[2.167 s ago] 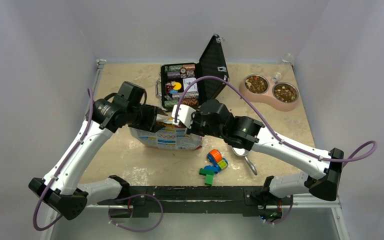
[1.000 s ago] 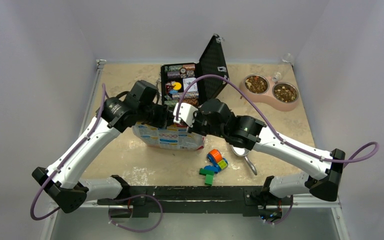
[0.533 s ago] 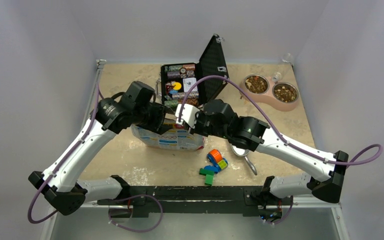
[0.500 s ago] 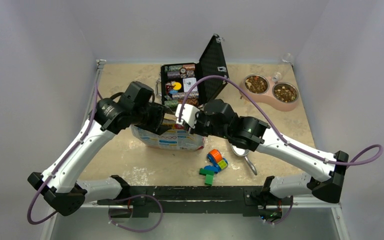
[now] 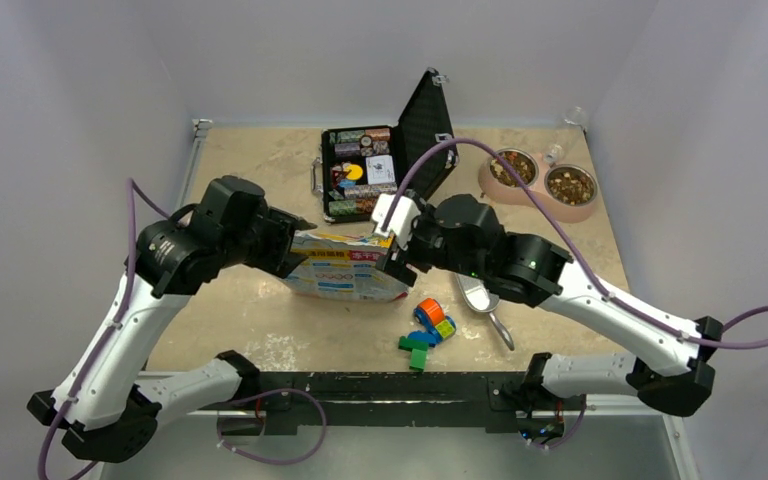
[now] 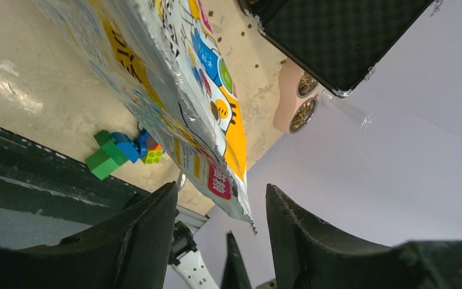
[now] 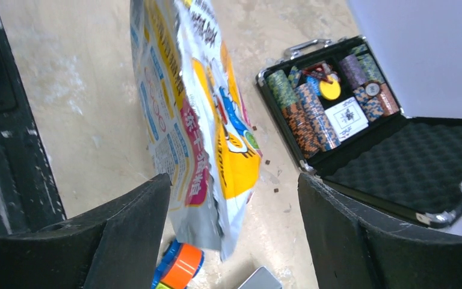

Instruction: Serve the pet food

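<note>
The pet food bag stands mid-table, printed white, yellow and blue, its torn top edge free. Brown pet food fills both cups of the pink double bowl at the back right. My left gripper is open at the bag's left top corner; in the left wrist view a corner of the bag hangs between the spread fingers untouched. My right gripper is open at the bag's right end, and in its wrist view the bag hangs loose between the wide fingers.
An open black case of poker chips stands just behind the bag, lid up. A metal scoop and coloured toy blocks lie in front of the bag on the right. A few stray pellets dot the table.
Both grippers were shut on the bag's top edge; they have opened and let go. The left arm has drawn back to the left and the right arm slightly to the right.
</note>
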`<action>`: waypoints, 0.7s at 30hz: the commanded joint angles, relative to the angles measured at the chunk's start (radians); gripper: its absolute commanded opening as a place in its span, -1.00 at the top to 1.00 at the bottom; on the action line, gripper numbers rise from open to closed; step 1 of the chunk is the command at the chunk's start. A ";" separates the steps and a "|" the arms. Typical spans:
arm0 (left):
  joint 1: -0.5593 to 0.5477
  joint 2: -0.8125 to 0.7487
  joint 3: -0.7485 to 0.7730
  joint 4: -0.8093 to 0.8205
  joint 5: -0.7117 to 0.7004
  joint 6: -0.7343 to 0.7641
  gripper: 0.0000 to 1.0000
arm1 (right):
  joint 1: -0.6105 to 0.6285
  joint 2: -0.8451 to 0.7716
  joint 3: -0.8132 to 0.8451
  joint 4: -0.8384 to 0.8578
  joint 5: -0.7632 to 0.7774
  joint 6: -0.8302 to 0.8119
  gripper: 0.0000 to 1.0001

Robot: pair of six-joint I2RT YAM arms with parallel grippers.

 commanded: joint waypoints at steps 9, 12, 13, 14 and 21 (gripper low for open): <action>0.004 0.024 0.575 -0.057 -0.472 0.636 -0.20 | -0.005 -0.231 0.280 -0.181 0.533 0.331 -0.77; 0.003 -0.040 0.608 0.031 -0.552 0.813 -0.36 | -0.005 -0.286 0.321 -0.224 0.657 0.409 -0.78; 0.005 -0.068 0.604 0.077 -0.568 0.877 -0.42 | -0.005 -0.301 0.338 -0.241 0.688 0.424 -0.78; 0.005 -0.092 0.597 0.124 -0.581 0.942 -0.52 | -0.005 -0.317 0.352 -0.250 0.739 0.432 -0.79; 0.005 -0.152 0.654 0.270 -0.665 1.225 -0.81 | -0.005 -0.446 0.328 -0.113 0.871 0.273 -0.83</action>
